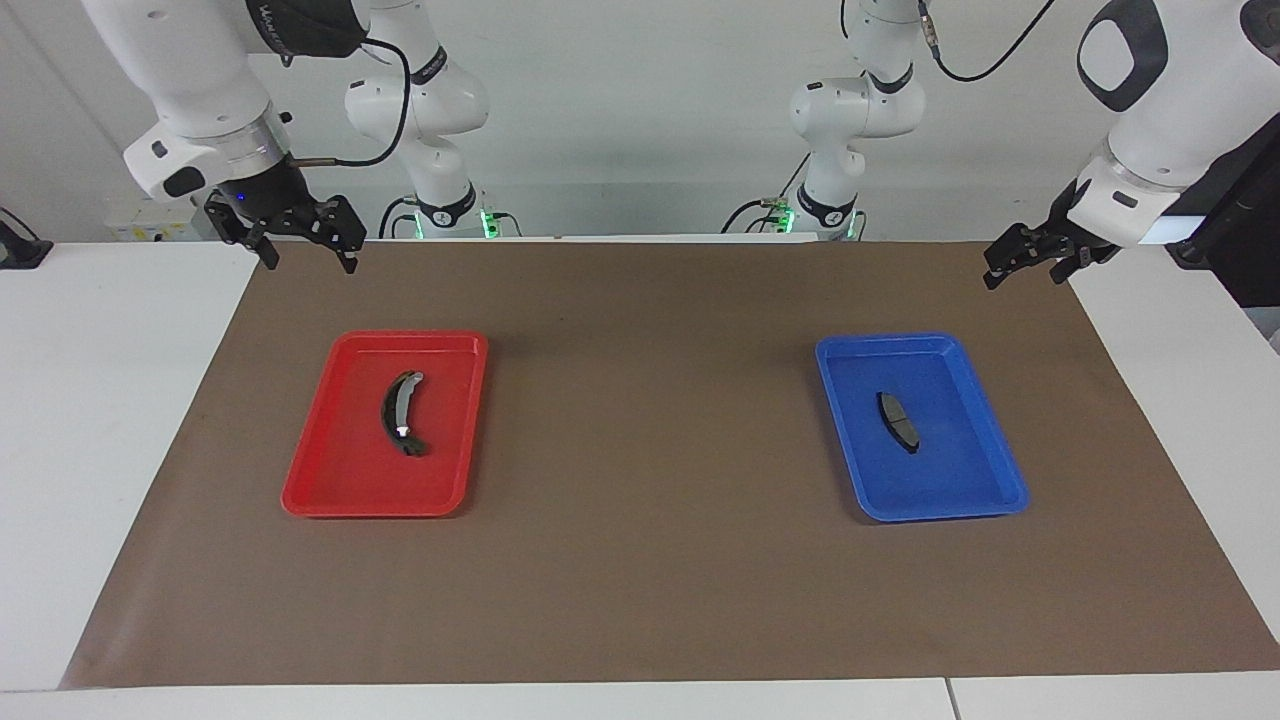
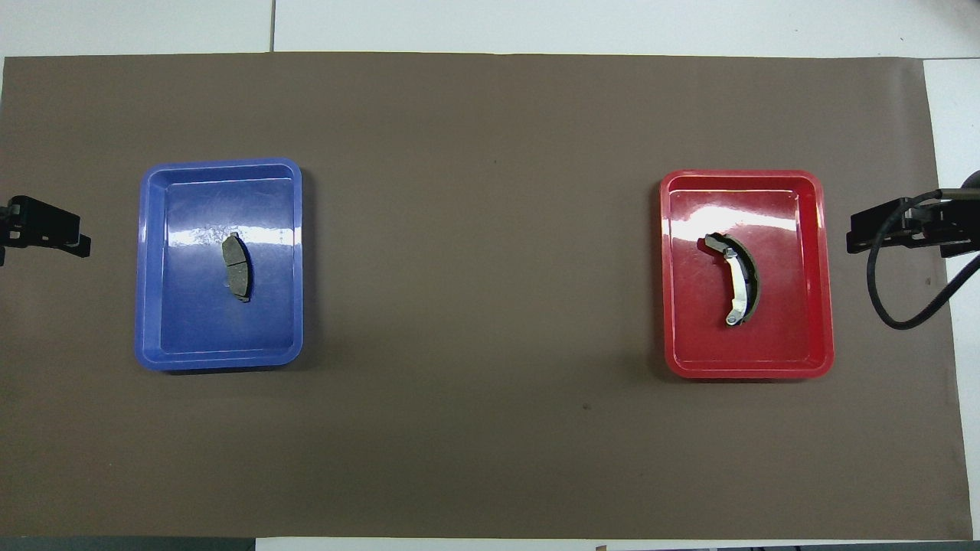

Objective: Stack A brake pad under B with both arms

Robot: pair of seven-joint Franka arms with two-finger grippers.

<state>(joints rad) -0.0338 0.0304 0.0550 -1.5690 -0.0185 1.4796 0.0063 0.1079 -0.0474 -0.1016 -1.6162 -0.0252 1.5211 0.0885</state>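
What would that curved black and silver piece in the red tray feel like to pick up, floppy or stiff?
Probably stiff: the brake shoe has a shiny metal band along its curve, so it should keep its shape. For the same reason it is likely heavy for its size. Being a thin crescent lying in the red tray, it might rock or swing if gripped off-centre.

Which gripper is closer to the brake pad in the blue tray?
Left. The left gripper hangs by the blue tray where the brake pad lies; the right gripper waits near the red tray.
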